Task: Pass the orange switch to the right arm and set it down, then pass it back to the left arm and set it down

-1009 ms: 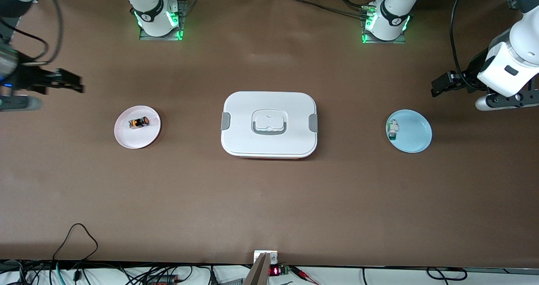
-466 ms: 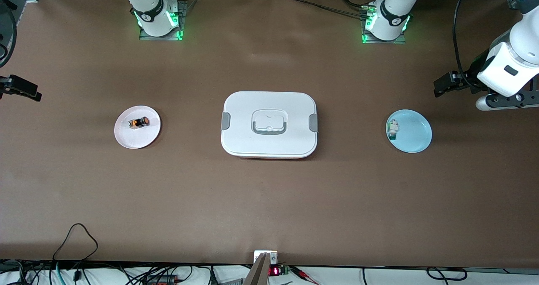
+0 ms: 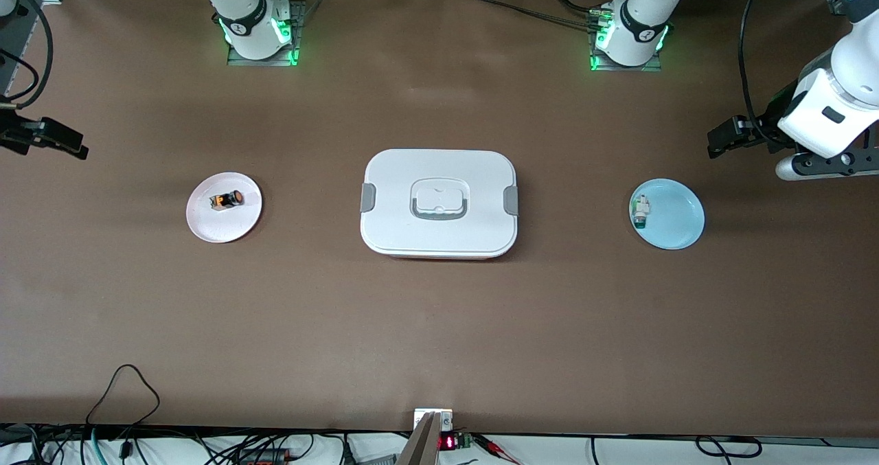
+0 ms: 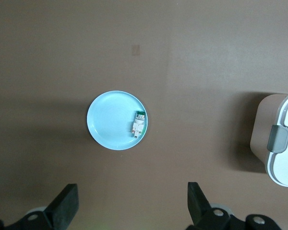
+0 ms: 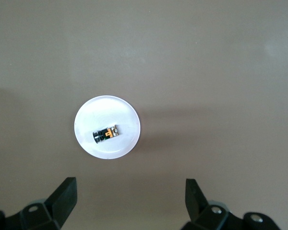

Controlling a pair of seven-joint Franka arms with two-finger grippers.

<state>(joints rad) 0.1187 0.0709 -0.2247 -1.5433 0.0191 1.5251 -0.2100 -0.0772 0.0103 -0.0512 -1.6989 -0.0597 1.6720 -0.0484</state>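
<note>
White box (image 3: 439,204) stood mid-worktop (image 3: 439,327) as the lone tall obstacle between pink plate (image 3: 206,226) and blue plate (image 3: 676,228), bare brown surface lay open around all three, left hand (image 4: 132,206) and right hand (image 5: 129,203) hung spread and high at the worktop's ends

The tiny black-and-orange blocky switch (image 3: 226,200) lies on its side on a round pale pink plate (image 3: 206,226), below the right gripper (image 5: 129,203), whose fingers stand wide apart. The large white rounded-rectangular box (image 3: 439,202), lid closed with grey side clips, sits mid-desk, well apart from both that gripper and the left gripper (image 4: 132,206).
</note>
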